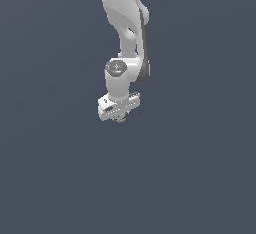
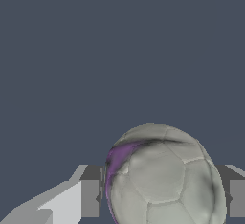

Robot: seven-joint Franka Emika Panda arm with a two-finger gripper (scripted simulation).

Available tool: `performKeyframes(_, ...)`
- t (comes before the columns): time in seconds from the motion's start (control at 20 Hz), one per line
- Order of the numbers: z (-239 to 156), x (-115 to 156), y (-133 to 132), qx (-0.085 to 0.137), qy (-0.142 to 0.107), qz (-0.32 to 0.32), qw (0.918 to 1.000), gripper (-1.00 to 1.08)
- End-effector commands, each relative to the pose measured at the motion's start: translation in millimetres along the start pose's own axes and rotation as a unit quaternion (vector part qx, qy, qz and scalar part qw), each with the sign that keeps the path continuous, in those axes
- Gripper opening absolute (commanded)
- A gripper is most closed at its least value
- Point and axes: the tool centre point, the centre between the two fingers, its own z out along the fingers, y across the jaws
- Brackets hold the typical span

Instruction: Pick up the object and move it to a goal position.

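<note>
The object (image 2: 162,177) is a roundish grey-beige lump with darker seams and a purple patch. In the wrist view it fills the space between my two fingers (image 2: 90,196), which press on it from both sides. In the exterior view only a small bit of the object (image 1: 120,118) shows under the white hand. My gripper (image 1: 120,116) hangs from the white arm, pointing down, and is shut on the object. The surface beneath is plain dark grey-blue; I cannot tell how high the object is above it.
The white arm (image 1: 125,28) comes down from the top of the exterior view. Plain dark grey-blue ground (image 1: 200,178) lies all around. No other object or marker shows in either view.
</note>
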Motion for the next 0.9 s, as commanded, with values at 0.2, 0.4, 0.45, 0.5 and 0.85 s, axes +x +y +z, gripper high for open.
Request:
performKeyframes(0.2, -46.7, 5.3, 5.9, 0.0, 0.001, 0.0, 1.0, -1.0)
performKeyframes(0.4, -85.6, 9.4, 10.7, 0.0, 0.001, -0.001, 1.0, -1.0)
performKeyframes(0.45, -96.3, 10.5, 12.0, 0.0, 0.001, -0.001, 1.0, -1.0)
performKeyframes(0.5, -106.8, 11.6, 13.3, 0.0, 0.001, -0.001, 1.0, -1.0)
performKeyframes(0.85, -179.4, 19.7, 22.6, 0.0, 0.001, -0.001, 1.0, -1.0)
